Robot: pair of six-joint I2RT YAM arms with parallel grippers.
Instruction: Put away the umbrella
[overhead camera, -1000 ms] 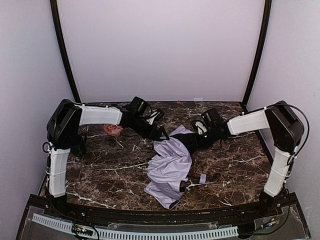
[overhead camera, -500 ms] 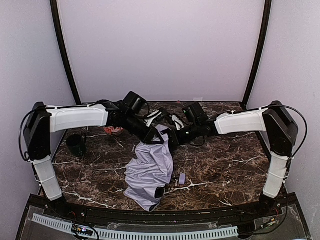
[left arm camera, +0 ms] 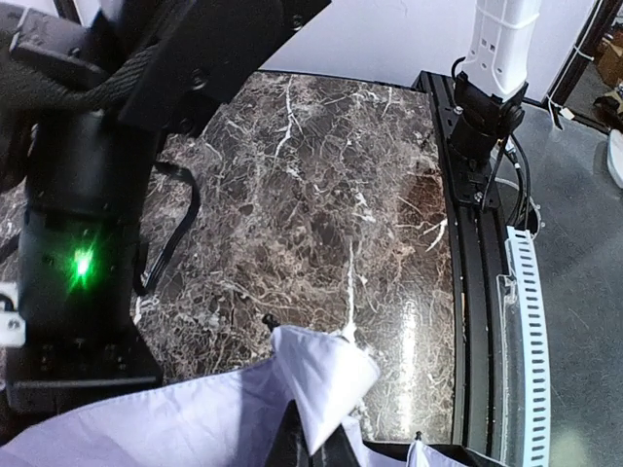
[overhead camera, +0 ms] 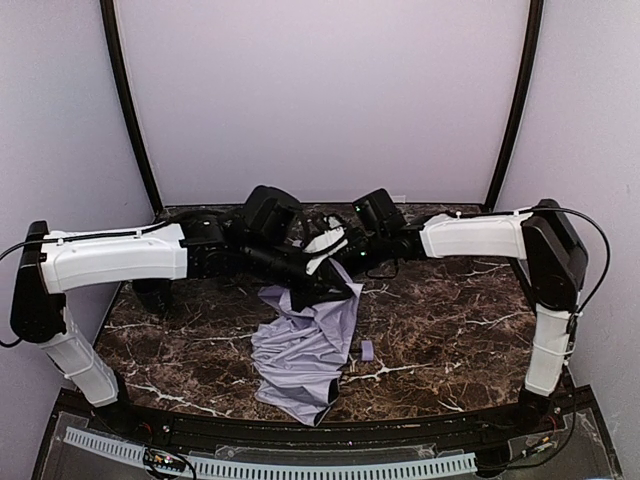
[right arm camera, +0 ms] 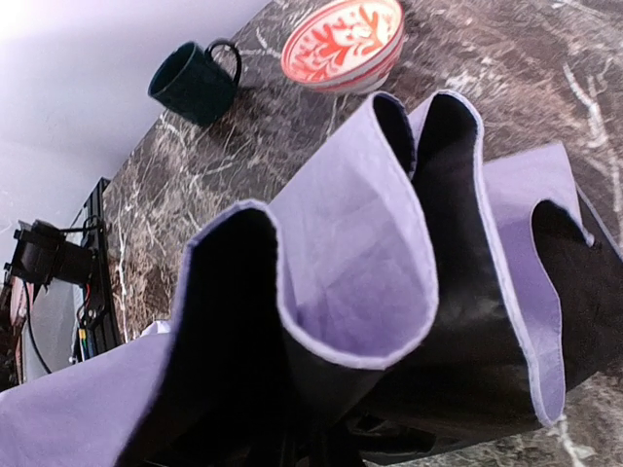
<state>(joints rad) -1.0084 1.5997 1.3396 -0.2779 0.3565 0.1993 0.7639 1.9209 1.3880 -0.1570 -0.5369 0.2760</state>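
The umbrella [overhead camera: 300, 345] lies partly collapsed on the marble table, its pale lavender fabric bunched and its top edge raised. Its small lavender handle [overhead camera: 366, 350] rests on the table to the right. My left gripper [overhead camera: 338, 290] is shut on a fold of that fabric [left arm camera: 321, 375], with the fingertips [left arm camera: 292, 443] pinching it at the bottom of the left wrist view. Just beside it, my right gripper [overhead camera: 330, 268] also holds the umbrella's upper edge. In the right wrist view the lavender and black folds [right arm camera: 360, 263] drape over my gripper [right arm camera: 321, 452], which looks shut on them.
A red-patterned bowl [right arm camera: 346, 41] and a dark mug [right arm camera: 193, 80] stand at the back left; the mug [overhead camera: 150, 293] shows under the left arm from above. Both forearms cross the table's back half. The right arm's base [left arm camera: 492, 88] stands at the near rail.
Both arms have reached in toward the middle and closed on the umbrella's top edge. The fabric has been dragged left and its upper end lifted.
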